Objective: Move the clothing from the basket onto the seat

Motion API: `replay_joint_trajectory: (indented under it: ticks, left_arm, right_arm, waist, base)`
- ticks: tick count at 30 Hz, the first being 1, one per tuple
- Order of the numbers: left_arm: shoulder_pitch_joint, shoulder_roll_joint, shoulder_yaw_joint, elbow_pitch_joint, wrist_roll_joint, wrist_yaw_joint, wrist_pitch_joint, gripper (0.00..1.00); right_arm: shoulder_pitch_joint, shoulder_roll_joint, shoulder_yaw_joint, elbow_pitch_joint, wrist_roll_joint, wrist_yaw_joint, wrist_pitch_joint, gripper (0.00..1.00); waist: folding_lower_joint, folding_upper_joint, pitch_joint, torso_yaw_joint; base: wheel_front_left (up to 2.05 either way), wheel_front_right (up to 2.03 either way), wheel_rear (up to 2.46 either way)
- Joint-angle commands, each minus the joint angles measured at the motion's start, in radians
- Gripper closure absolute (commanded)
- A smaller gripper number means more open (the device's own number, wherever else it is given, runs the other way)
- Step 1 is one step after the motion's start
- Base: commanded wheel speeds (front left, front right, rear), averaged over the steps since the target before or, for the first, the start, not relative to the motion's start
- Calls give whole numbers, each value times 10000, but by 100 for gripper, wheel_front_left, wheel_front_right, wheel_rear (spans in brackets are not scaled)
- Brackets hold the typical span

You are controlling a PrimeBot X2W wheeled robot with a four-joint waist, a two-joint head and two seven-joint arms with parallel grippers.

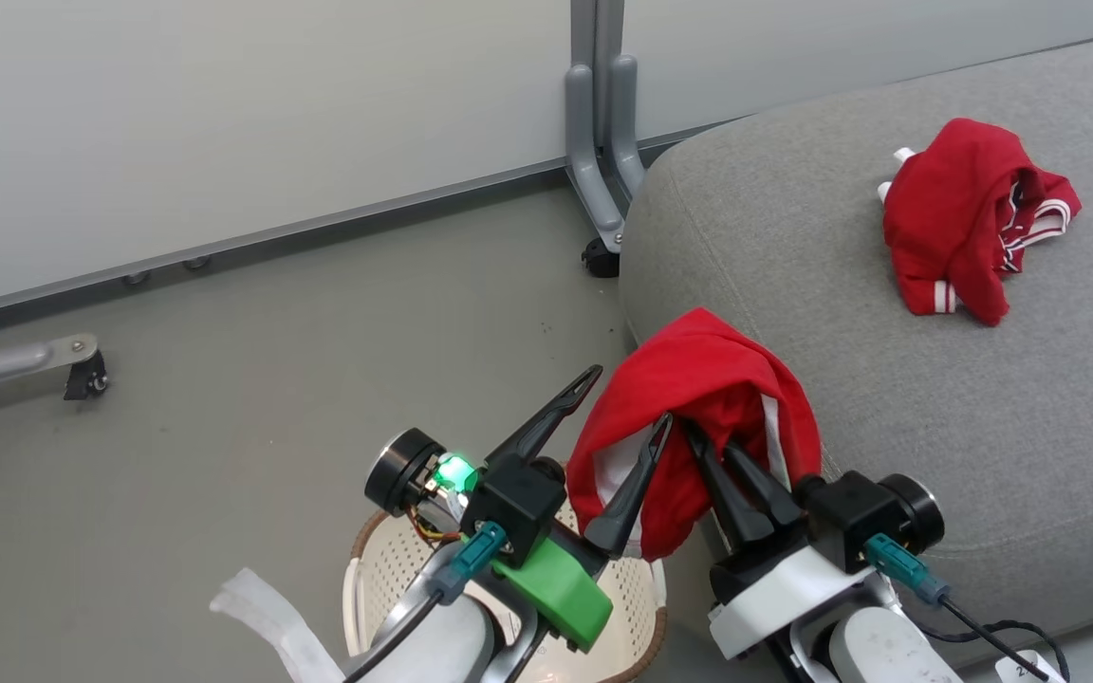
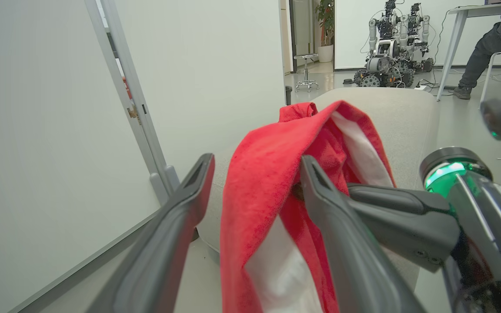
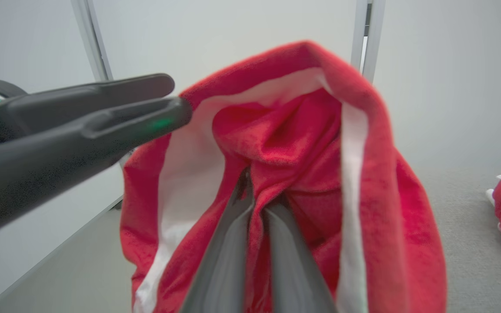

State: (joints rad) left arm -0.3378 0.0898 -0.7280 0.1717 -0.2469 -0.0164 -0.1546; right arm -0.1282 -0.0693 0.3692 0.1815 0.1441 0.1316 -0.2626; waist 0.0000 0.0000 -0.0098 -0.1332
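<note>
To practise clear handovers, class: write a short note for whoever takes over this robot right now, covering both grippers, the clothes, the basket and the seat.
Left gripper: open, the held garment hanging between its fingers.
Right gripper: shut on the held garment, lifted clear of the basket, at the seat's edge.
Done: a second garment lies on the seat.
Left: set the held garment on the seat, then check the basket, which the arms partly hide.
</note>
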Motion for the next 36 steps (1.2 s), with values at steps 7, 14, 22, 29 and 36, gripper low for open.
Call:
replay_joint_trajectory:
  ticks: [7, 14, 22, 29, 36]
  left_arm:
    - [-288, 225, -6, -183, 6, 53, 102, 0]
    - [-495, 485, -9, -279, 108, 37, 282, 0]
    - [-1070, 465, -390, -198, 176, -433, 518, 0]
    - [-1566, 353, -685, 125, 157, -682, 427, 0]
    - [-1861, 677, -525, -222, 417, -344, 657, 0]
  right_arm:
    - [-130, 55, -868, -350, -269, -17, -32, 100]
    - [0, 123, -1351, -731, -406, -17, -34, 100]
    - [339, 193, -2224, -1333, -278, -16, -34, 100]
    - [354, 196, -2585, -1681, 31, -16, -34, 100]
    - [-1175, 195, -2901, -1781, 106, -16, -34, 100]
  waist:
    - [0, 0, 620, -1582]
    - [0, 0, 1214, -3213]
    - [0, 0, 2045, -4041]
    - [0, 0, 2620, -4061]
    - [0, 0, 3730, -3904]
  base:
    - [0, 0, 0]
    - [0, 0, 0]
    - [0, 0, 0]
    - [0, 0, 0]
    - [0, 0, 0]
